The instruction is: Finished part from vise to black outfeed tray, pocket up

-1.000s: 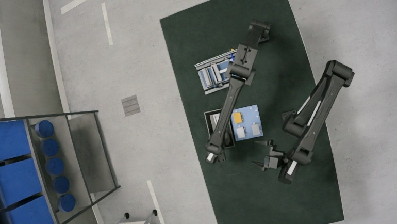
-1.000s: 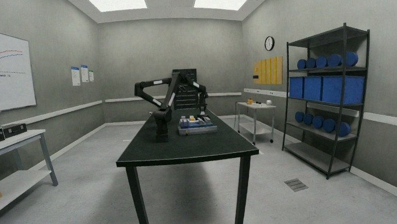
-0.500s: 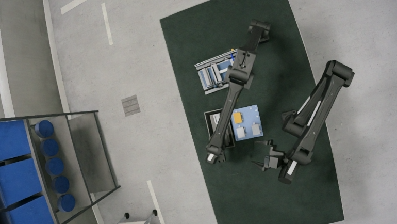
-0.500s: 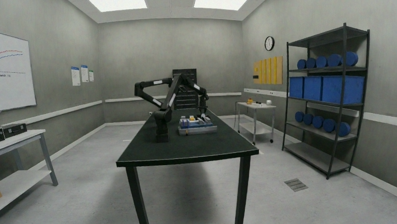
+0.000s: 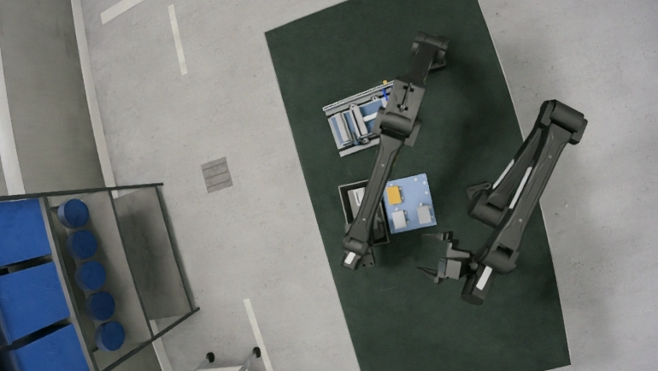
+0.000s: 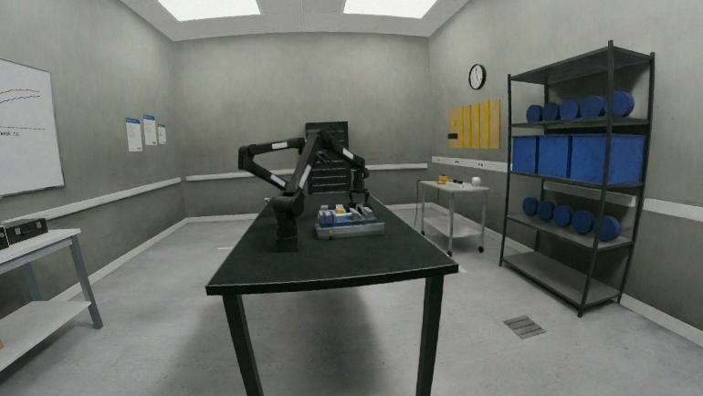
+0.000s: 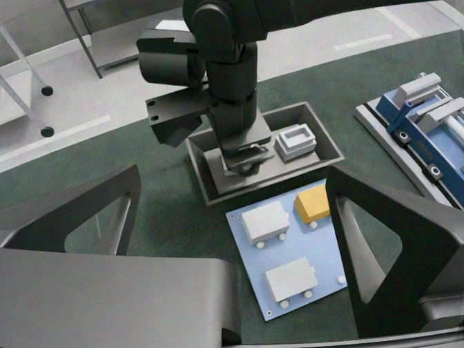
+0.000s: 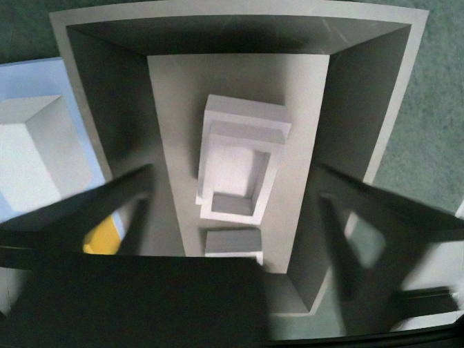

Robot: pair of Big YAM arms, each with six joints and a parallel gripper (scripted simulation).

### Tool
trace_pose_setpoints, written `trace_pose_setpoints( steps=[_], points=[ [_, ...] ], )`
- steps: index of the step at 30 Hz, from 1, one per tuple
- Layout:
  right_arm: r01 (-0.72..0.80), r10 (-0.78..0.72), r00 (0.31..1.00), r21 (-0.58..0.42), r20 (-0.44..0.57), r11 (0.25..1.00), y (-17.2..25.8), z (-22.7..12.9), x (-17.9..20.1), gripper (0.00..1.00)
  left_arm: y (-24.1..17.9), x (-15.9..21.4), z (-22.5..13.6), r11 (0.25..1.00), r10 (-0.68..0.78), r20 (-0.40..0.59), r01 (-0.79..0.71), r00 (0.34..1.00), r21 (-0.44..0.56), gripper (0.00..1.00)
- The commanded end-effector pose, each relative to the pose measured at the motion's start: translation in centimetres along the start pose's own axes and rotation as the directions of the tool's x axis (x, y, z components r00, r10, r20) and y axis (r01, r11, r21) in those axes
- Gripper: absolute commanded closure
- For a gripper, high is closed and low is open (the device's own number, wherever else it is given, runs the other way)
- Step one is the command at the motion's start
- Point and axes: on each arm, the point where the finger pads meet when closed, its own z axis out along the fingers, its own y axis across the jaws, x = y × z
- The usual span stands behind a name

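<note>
Top view: high above the counter [image 5: 414,322] [image 6: 334,267] [image 7: 168,224] [image 8: 431,93], facing down, its long edges slanting across the frame. Exterior view: set back beyond one short edge, raised above the surface, facing lengthwise to the far wall. Left wrist view: nearer, oblique, facing down across the tray [image 5: 340,197] [image 7: 325,130] [image 8: 239,7] to a long edge and the floor beyond. Right wrist view: closest, steeply downward into the tray. Both wrist views share the tray and part of the blue plate [image 5: 414,203] [image 7: 300,243] [image 8: 22,82].
</note>
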Motion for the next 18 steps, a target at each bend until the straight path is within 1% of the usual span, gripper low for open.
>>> trace_pose_setpoints(
  steps=[1, 5, 10, 12, 13, 15, 18],
  points=[
    [0.007, -0.011, 0.997, 0.047, 0.082, 0.999, -0.7, -6.4, -2.0, 0.0, 1.1, -2.3, -1.1, 0.999, 0.033, 0.014, -0.033, 0.999, -0.028, 0.0],
    [0.007, -0.01, 0.997, 0.041, 0.072, 0.999, -0.7, -6.6, -2.0, 0.0, 1.1, -2.3, -1.1, 0.999, 0.033, 0.014, -0.033, 0.999, -0.028, 0.0],
    [0.008, -0.011, 0.997, 0.044, 0.081, 0.999, -0.7, -9.0, -2.0, 0.0, 1.1, -2.3, -1.1, 0.999, 0.033, 0.014, -0.033, 0.999, -0.028, 0.0],
    [0.012, -0.016, 0.996, 0.041, 0.085, 0.999, -1.0, -8.7, -1.3, 0.0, 1.1, -2.3, -1.1, 0.999, 0.033, 0.014, -0.033, 0.999, -0.028, 0.0],
    [0.011, -0.016, 0.995, 0.048, 0.103, 0.999, -1.2, -9.0, -1.3, 0.0, 1.1, -2.3, -1.1, 0.999, 0.033, 0.014, -0.033, 0.999, -0.028, 0.0],
    [0.012, -0.018, 0.992, 0.044, 0.125, 0.999, -1.0, -8.1, -0.7, 0.0, 1.1, -2.3, -1.1, 0.999, 0.033, 0.014, -0.033, 0.999, -0.028, 0.0],
    [0.012, -0.021, 0.983, 0.051, 0.184, 0.999, -1.1, -8.1, -0.7, 0.0, 1.1, -2.3, -1.1, 0.999, 0.033, 0.014, -0.033, 0.999, -0.028, 0.0]
  ],
)
